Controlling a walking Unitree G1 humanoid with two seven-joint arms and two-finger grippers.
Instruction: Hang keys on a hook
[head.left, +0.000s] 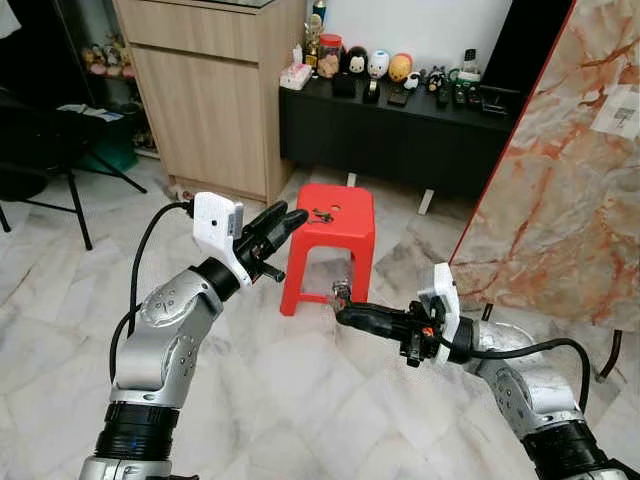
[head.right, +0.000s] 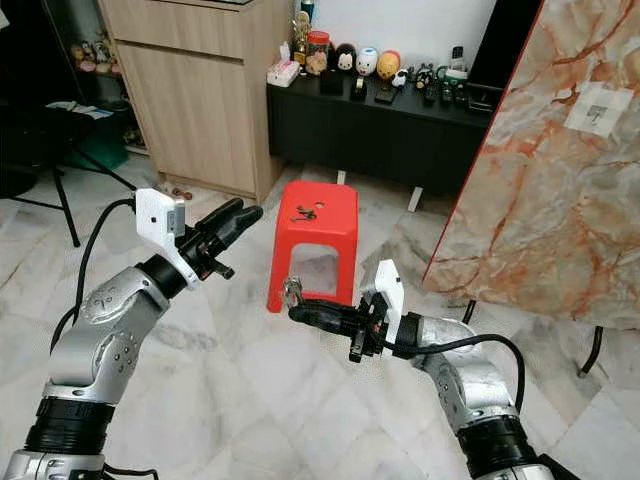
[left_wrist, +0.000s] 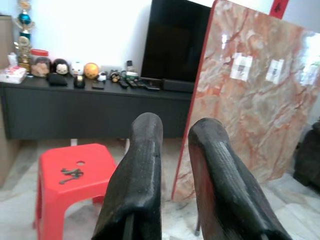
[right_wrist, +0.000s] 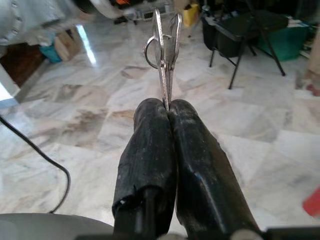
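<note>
Silver keys (right_wrist: 164, 47) stick out from the tip of the right tool (head.left: 345, 312), whose two black fingers (right_wrist: 150, 150) are pressed together on them. That tool is held well above the pale marble floor (head.left: 300, 400), just near of the red plastic stool (head.left: 330, 245), with the arm reaching in from the right. In the right wrist view the keys stand on edge, with a ring looped beside them.

On the left, the left tool (head.left: 285, 222) is raised and points toward the stool's near left corner; its fingers (left_wrist: 145, 175) stand slightly apart with nothing between them. A black cable (head.left: 140, 260) loops from its white wrist housing.

A small dark bunch (head.left: 322, 213) lies on the stool's seat, beside a round hole; it is too small to tell what it is.

Behind the stool a long black counter (head.left: 400, 130) runs along the far wall, carrying a row of little figurines (head.left: 375, 65), a jar and some remotes. A wooden cabinet (head.left: 210, 90) stands at the far left of it. A large slab of reddish marble (head.left: 560, 180) leans on the right, and a dark screen (left_wrist: 175, 45) stands on the counter behind the slab.
</note>
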